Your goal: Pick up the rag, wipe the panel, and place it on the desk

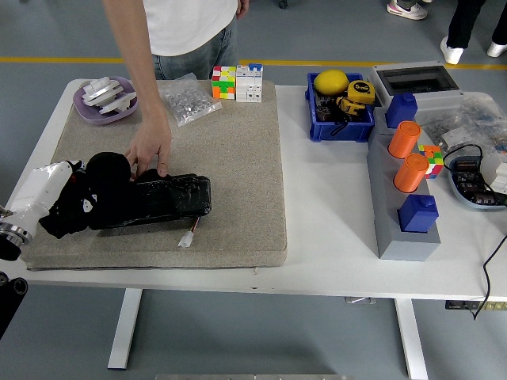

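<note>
A black panel (162,199) lies flat on the beige mat (230,158), left of centre. A black rag (89,190) is bunched at the panel's left end. My left hand (49,190), white-shelled, grips the rag from the left, near the mat's left edge. A person's hand (149,150) presses down on the panel's far edge. A small white connector (187,238) with a wire trails from the panel's front. My right arm does not show.
A purple dish (105,101), a bag of small parts (188,99) and colourful cubes (223,82) sit along the mat's far side. A blue bin (339,119), a grey block with orange cylinders (405,150) and cables stand at the right.
</note>
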### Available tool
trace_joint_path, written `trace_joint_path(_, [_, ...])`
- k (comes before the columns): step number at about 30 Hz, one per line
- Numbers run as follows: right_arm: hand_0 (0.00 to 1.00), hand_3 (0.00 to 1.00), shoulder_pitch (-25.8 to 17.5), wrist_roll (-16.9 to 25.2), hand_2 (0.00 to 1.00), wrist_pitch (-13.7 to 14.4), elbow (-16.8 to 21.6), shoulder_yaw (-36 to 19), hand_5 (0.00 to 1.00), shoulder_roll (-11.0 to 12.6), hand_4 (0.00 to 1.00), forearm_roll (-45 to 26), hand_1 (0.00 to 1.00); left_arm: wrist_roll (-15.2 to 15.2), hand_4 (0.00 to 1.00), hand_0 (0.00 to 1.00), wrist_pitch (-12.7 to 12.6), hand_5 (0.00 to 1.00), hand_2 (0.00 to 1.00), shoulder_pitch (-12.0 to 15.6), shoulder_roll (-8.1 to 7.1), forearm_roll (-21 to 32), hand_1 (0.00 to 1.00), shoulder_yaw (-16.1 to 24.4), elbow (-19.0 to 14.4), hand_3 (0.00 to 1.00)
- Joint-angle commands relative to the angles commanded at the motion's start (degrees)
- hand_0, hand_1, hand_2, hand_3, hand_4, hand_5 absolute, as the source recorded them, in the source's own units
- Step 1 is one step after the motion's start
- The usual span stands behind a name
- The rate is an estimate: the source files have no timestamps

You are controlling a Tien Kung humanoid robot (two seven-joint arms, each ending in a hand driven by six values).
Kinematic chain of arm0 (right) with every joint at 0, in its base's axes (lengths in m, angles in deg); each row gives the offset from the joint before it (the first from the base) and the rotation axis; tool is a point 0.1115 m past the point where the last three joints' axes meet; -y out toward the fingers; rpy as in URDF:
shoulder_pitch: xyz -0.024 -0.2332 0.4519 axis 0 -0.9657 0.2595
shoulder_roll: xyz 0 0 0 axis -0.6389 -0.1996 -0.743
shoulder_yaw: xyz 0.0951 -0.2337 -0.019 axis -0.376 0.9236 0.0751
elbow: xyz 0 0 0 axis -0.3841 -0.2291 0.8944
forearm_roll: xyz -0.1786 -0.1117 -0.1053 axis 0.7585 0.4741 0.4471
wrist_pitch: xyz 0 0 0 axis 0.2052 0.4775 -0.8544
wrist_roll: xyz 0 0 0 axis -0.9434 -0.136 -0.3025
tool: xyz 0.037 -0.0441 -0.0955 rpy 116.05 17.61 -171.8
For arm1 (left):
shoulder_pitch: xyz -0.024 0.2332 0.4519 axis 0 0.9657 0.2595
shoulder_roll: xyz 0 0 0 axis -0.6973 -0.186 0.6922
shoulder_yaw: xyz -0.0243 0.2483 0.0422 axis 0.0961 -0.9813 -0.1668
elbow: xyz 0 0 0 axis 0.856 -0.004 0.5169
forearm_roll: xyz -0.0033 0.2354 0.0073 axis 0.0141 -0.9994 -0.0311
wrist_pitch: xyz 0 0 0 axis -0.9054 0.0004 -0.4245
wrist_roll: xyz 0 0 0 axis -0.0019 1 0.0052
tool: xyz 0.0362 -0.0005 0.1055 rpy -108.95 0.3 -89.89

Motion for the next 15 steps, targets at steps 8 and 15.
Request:
trace_joint_path(8, [0.754, 0.609, -0.05, 0.04, 0.668, 0.01, 0.0, -0.06, 0.477, -0.1, 0.998, -0.12, 0.66, 0.09, 0.286, 0.268, -0.08, 0.002, 0.448, 0.42, 0.05, -0.11, 0.199, 1.7, 0.35, 0.438])
trace_joint_path(15, [0.753, 0.609, 0.11, 0.06, 0.668, 0.0, 0.0, -0.38, 0.476, -0.11, 0.998, 0.1, 0.66, -0.09, 0.298, 0.268, -0.04, 0.002, 0.448, -0.09, 0.31, -0.03, 0.199, 0.24, -0.64, 0.438])
